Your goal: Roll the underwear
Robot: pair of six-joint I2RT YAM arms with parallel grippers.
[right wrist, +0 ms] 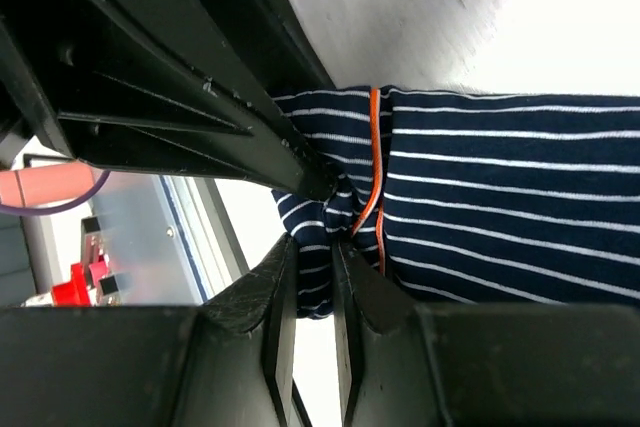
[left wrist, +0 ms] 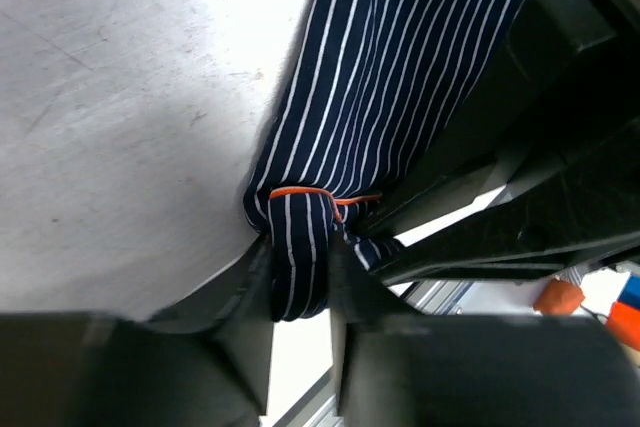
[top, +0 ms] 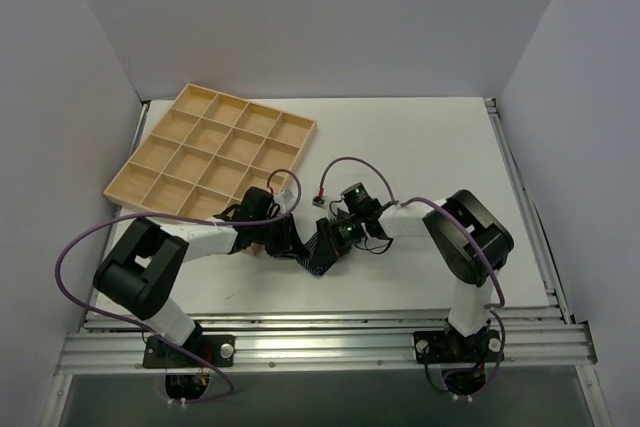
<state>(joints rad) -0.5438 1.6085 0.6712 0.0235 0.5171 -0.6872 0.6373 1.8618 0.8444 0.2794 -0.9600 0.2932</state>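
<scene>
The underwear (top: 318, 250) lies bunched on the white worktop (top: 440, 147) not far in from the near edge, caught between the 2 pincers, navy cloth with thin white stripes and an orange edge (left wrist: 300, 190). Nearest, the 2 arm bases sit bolted on the metal rail (top: 320, 347) at the worktop's near edge, and a purple cable (top: 75, 242) loops out from the left arm. From there both arms bend inward and meet at the middle. The left pincer (top: 292, 239) reaches in from the left; in its wrist view its fingers (left wrist: 252, 297) are pressed onto a small fold at the garment's corner, pinching it just below the orange edge. The right pincer (top: 338, 235) reaches in from the right and faces it; in its own view its fingers (right wrist: 275, 287) are closed on another tuck of the same striped cloth, beside the orange edge, with the left pincer's black tip touching the cloth just above. Beyond the left pincer a wooden tray (top: 250, 106) divided into square cells lies at an angle on the far left of the worktop, its near corner hidden under the left arm's wrist; the underwear is outside it
</scene>
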